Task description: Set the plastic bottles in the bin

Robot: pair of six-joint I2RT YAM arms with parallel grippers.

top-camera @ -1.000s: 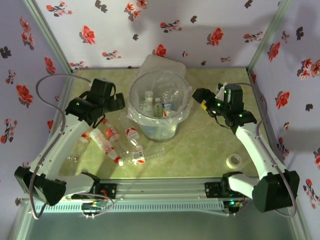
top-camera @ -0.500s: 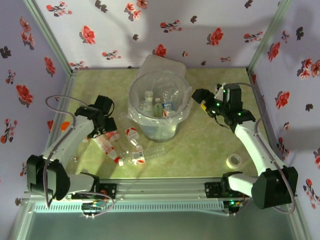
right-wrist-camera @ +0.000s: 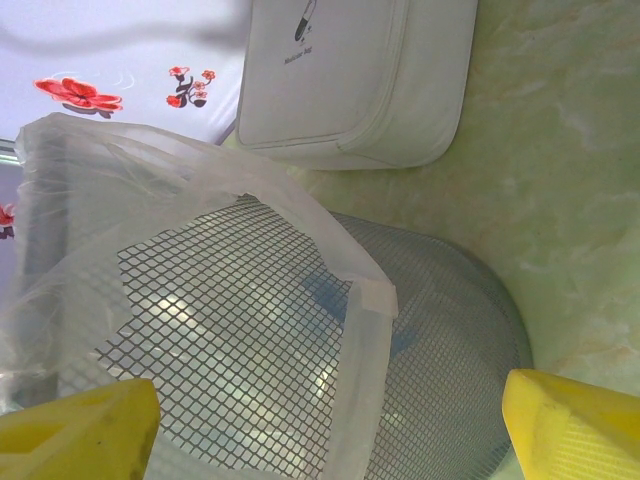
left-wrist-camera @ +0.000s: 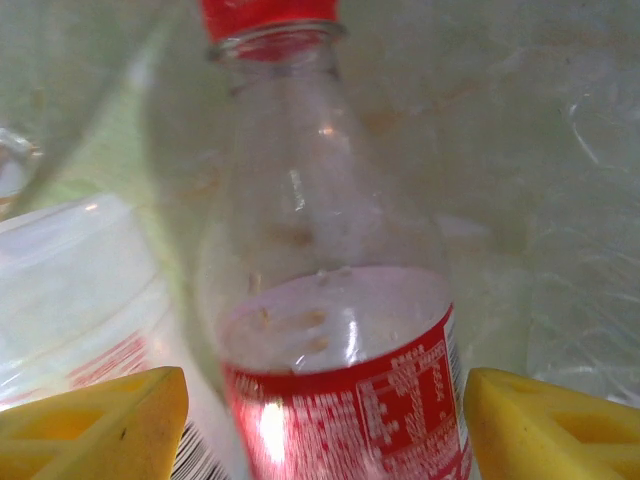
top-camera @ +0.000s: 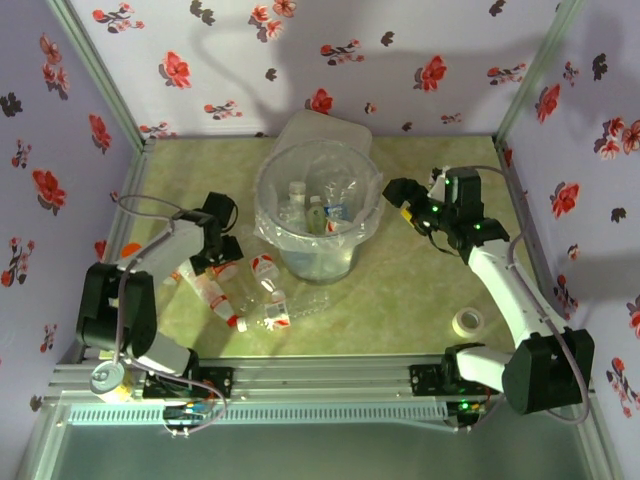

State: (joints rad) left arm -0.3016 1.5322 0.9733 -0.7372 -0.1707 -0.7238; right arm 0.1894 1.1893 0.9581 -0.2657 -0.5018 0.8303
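Left gripper (left-wrist-camera: pixel 325 420) jaws straddle a red-labelled bottle (left-wrist-camera: pixel 330 300), ready to clamp; right gripper (right-wrist-camera: pixel 330 425) hovers wide-open, empty, facing the bin (right-wrist-camera: pixel 440 300).

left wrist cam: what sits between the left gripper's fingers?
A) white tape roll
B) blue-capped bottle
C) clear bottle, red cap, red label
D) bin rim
C: in the left wrist view a clear bottle with a red cap and a red label lies between the yellow fingers of the left gripper.
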